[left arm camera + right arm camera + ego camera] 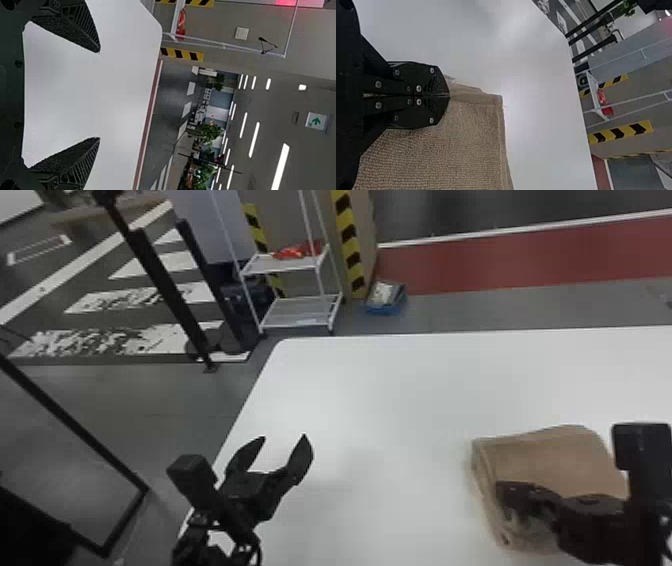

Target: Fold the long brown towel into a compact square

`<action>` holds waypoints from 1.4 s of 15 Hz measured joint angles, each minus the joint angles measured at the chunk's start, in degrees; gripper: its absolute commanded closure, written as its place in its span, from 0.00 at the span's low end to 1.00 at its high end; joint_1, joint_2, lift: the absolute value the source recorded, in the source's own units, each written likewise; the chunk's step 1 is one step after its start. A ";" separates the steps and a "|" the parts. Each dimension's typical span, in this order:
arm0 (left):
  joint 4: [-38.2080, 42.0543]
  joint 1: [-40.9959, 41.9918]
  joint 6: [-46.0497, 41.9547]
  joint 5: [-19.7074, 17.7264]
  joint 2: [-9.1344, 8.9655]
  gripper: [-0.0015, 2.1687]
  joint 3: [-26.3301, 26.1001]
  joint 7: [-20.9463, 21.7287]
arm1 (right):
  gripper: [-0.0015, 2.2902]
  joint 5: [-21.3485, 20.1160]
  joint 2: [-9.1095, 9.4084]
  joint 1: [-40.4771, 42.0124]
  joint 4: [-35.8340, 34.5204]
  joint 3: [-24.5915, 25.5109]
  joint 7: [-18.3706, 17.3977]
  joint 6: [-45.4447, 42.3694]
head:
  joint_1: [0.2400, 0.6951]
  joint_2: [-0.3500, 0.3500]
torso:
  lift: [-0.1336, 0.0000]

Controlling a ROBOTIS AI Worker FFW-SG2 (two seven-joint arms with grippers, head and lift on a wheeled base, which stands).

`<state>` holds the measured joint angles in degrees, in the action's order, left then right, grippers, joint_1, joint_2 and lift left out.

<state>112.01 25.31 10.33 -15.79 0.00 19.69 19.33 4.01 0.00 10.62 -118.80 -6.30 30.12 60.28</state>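
The brown towel (555,460) lies folded in layers at the right of the white table, its left edge showing stacked folds. Over the towel's near left part is my right gripper (507,510). In the right wrist view the right gripper (448,95) has its fingers closed together at the edge of the towel (466,146), pinching cloth there. Well to the left of the towel, above the table's left edge, my left gripper (285,440) stands open and holds nothing. The left wrist view has the left gripper (99,95) with its fingers wide apart.
The white table (380,400) stretches between the left gripper and the towel, with its left edge near the left arm. Beyond its far edge stand a white wire shelf (300,310) and a blue bin (385,307) on the floor.
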 measured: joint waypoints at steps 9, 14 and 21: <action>-0.46 -0.26 0.00 -0.27 0.00 0.04 0.53 0.36 | 0.87 2.35 0.00 7.70 -12.40 16.56 15.07 9.90 | 1.00 0.93 | 0.08; -0.88 -0.61 0.00 -0.28 0.00 0.04 0.47 0.35 | 0.87 0.74 0.00 7.23 -13.43 22.91 17.30 18.79 | 1.00 0.83 | 0.08; -0.85 -0.34 0.00 -0.66 0.00 0.04 1.26 0.80 | 0.87 -6.86 0.00 -3.54 -1.96 17.48 13.92 21.72 | 1.00 0.83 | 0.08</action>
<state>111.16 24.97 10.33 -16.45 0.00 20.95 20.14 -2.85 0.00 7.08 -120.76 11.18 44.05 82.00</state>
